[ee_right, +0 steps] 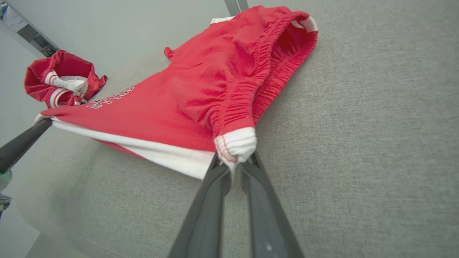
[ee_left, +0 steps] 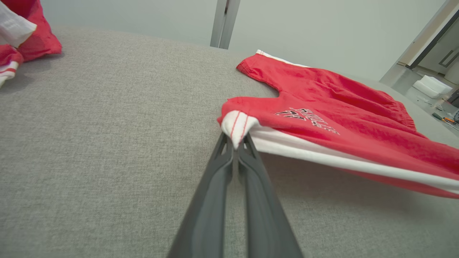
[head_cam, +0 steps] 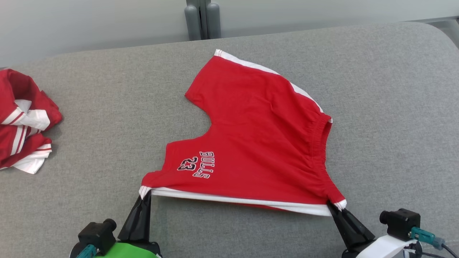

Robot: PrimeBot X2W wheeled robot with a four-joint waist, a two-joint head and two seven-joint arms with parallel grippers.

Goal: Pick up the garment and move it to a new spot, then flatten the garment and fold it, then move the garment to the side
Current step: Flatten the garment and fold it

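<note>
The garment point(head_cam: 258, 136) is a pair of red shorts with white side stripes and a "BULLS 23" print, spread over the grey padded surface point(head_cam: 376, 107). My left gripper point(head_cam: 146, 195) is shut on the near white-trimmed leg-hem corner point(ee_left: 236, 125), lifting it a little. My right gripper point(head_cam: 335, 208) is shut on the near waistband corner point(ee_right: 235, 145). The near white edge hangs taut between both grippers, slightly off the surface; the far part lies flat. In the right wrist view the left gripper's finger point(ee_right: 21, 143) shows at the left edge.
A second red and white garment point(head_cam: 21, 122) lies crumpled at the far left of the surface. A grey post point(head_cam: 202, 19) stands behind the surface's far edge. A rounded edge of the surface point(ee_right: 53, 222) shows at the lower left in the right wrist view.
</note>
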